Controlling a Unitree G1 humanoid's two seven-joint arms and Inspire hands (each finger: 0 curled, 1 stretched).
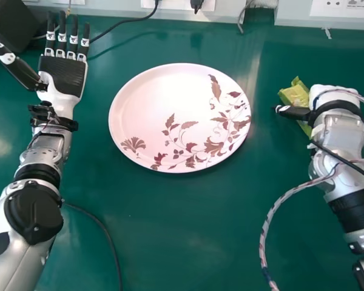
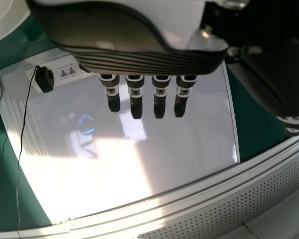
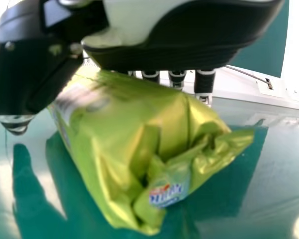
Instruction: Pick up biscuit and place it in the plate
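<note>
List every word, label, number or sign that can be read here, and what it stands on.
Biscuit packet: red and blue lettering at the crumpled end, too blurred to quote; marks on its side, also too blurred.
Socket panel at the back: tiny marks, too small to read.
Plate: leaf pattern, no words.

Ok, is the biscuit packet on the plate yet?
No, in the head view the biscuit packet is off to the right of the plate, by the right robot hand.

Blurred logo (image 3: 168, 194) on biscuit packet (image 3: 120, 132)
</note>
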